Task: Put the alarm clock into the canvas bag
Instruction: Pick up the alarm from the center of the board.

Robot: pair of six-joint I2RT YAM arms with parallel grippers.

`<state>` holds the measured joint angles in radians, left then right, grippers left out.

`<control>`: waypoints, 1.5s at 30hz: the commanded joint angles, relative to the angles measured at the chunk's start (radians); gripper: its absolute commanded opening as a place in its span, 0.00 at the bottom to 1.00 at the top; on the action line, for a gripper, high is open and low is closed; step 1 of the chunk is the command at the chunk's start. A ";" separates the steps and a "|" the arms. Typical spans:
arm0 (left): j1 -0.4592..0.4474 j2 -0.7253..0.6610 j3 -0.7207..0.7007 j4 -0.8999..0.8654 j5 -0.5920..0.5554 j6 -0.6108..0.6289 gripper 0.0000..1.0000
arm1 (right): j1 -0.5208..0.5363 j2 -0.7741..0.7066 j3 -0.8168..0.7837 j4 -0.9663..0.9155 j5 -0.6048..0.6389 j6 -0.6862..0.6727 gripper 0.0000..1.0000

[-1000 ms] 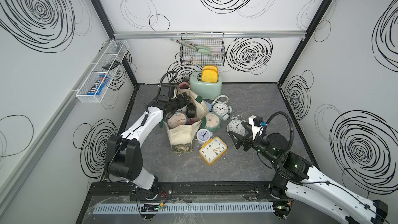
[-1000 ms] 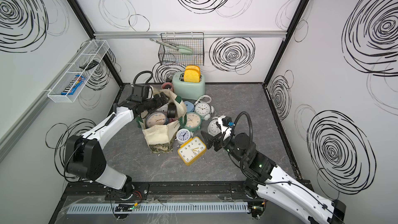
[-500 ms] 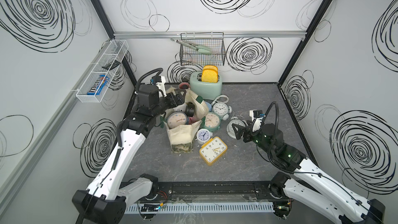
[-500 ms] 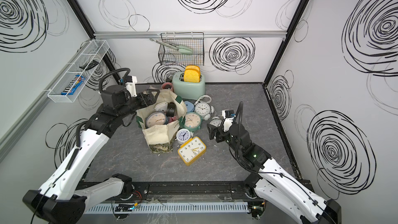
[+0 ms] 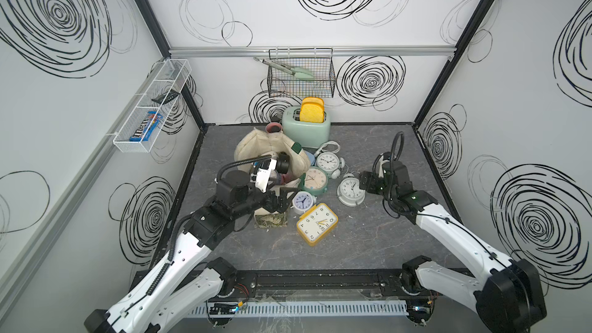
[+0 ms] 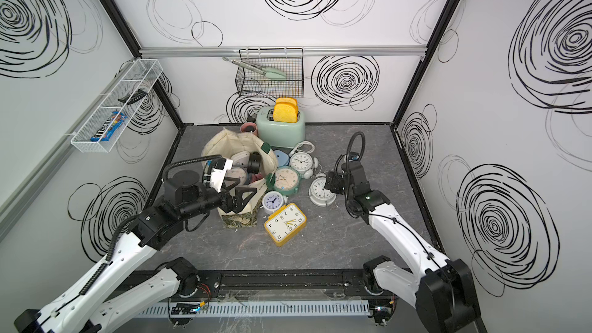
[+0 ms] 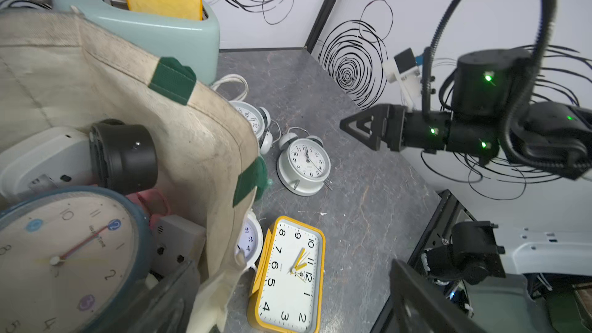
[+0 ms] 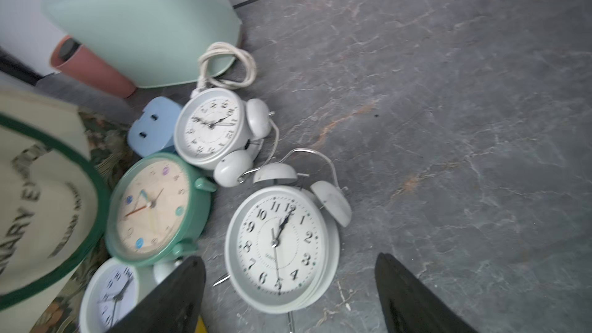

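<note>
The white twin-bell alarm clock (image 5: 350, 191) lies face up on the grey marbled table (image 5: 368, 245), outside the cream canvas bag with dark green handles (image 5: 253, 147). The right tool (image 5: 365, 183) hovers just beside the clock, jaws apart. The left tool (image 6: 242, 191), jaws also apart, is at the bag's mouth.

The left arm (image 5: 187, 256) rises from the front base, bends at the elbow and stretches forward and inward, with the wrist held roughly level. The left gripper (image 5: 285, 200) points toward the middle, its jaws spread wide with nothing between them. The right arm (image 5: 448, 229) leans forward from its base on the opposite side, its wrist angled down and inward. The right gripper (image 5: 363, 184) sits low, its two fingers (image 8: 173, 296) well apart and clamped on nothing.
</note>
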<state>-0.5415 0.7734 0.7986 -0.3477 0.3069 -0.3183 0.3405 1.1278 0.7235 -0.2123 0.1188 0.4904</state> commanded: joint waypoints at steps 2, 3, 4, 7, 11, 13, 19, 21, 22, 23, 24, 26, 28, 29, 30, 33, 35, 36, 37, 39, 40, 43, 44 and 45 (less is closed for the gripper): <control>-0.023 -0.057 -0.072 0.146 0.067 0.013 0.96 | -0.083 0.150 0.085 0.024 -0.121 -0.045 0.75; -0.034 -0.068 -0.084 0.152 0.070 0.018 0.96 | -0.087 0.197 0.120 -0.002 -0.122 -0.060 0.72; -0.046 -0.081 -0.096 0.160 0.079 0.020 0.96 | -0.090 0.243 0.161 -0.039 -0.113 -0.075 0.71; -0.077 -0.114 -0.139 0.206 0.126 0.011 0.96 | -0.097 0.374 0.264 -0.124 -0.092 -0.123 0.66; -0.110 -0.141 -0.156 0.219 0.121 0.020 0.96 | -0.098 0.489 0.358 -0.178 -0.096 -0.168 0.61; -0.121 -0.141 -0.153 0.207 0.104 0.033 0.96 | -0.100 0.535 0.398 -0.212 -0.080 -0.184 0.59; -0.163 -0.143 -0.151 0.203 0.082 0.038 0.96 | -0.101 0.624 0.450 -0.254 -0.067 -0.231 0.58; -0.166 -0.144 -0.151 0.202 0.077 0.041 0.96 | -0.101 0.643 0.453 -0.252 -0.064 -0.236 0.58; -0.167 -0.145 -0.150 0.201 0.076 0.042 0.96 | -0.102 0.652 0.459 -0.254 -0.061 -0.240 0.58; -0.167 -0.145 -0.150 0.199 0.074 0.042 0.96 | -0.102 0.661 0.462 -0.255 -0.061 -0.243 0.58; -0.169 -0.145 -0.150 0.198 0.072 0.045 0.96 | -0.101 0.666 0.464 -0.251 -0.064 -0.244 0.57; -0.170 -0.146 -0.150 0.198 0.068 0.045 0.96 | -0.102 0.683 0.470 -0.249 -0.071 -0.249 0.57; -0.171 -0.146 -0.150 0.197 0.063 0.045 0.96 | -0.101 0.711 0.485 -0.259 -0.071 -0.257 0.56; -0.172 -0.146 -0.150 0.197 0.061 0.045 0.96 | -0.101 0.724 0.492 -0.264 -0.070 -0.260 0.55; -0.172 -0.146 -0.150 0.196 0.064 0.045 0.96 | -0.102 0.736 0.497 -0.268 -0.070 -0.264 0.53; -0.176 -0.149 -0.150 0.201 0.068 0.045 0.96 | -0.101 0.754 0.499 -0.259 -0.077 -0.272 0.50; -0.177 -0.151 -0.151 0.203 0.070 0.044 0.96 | -0.102 0.768 0.503 -0.259 -0.081 -0.283 0.47; -0.178 -0.152 -0.151 0.203 0.070 0.044 0.96 | -0.101 0.776 0.507 -0.261 -0.081 -0.289 0.45; -0.178 -0.152 -0.153 0.204 0.069 0.044 0.96 | -0.102 0.781 0.510 -0.264 -0.082 -0.292 0.43; -0.179 -0.152 -0.153 0.203 0.062 0.045 0.96 | -0.100 0.781 0.509 -0.257 -0.091 -0.300 0.40; -0.179 -0.151 -0.152 0.203 0.061 0.045 0.96 | -0.098 0.777 0.506 -0.252 -0.096 -0.304 0.38; -0.179 -0.151 -0.151 0.201 0.057 0.045 0.96 | -0.097 0.774 0.504 -0.246 -0.097 -0.317 0.32; -0.179 -0.151 -0.151 0.200 0.054 0.047 0.96 | -0.097 0.774 0.507 -0.248 -0.101 -0.325 0.30; -0.181 -0.152 -0.151 0.198 0.051 0.047 0.96 | -0.096 0.772 0.508 -0.250 -0.108 -0.330 0.27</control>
<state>-0.7155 0.6312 0.6479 -0.2028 0.3714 -0.2943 0.2401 1.8816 1.2224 -0.4347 0.0120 0.1951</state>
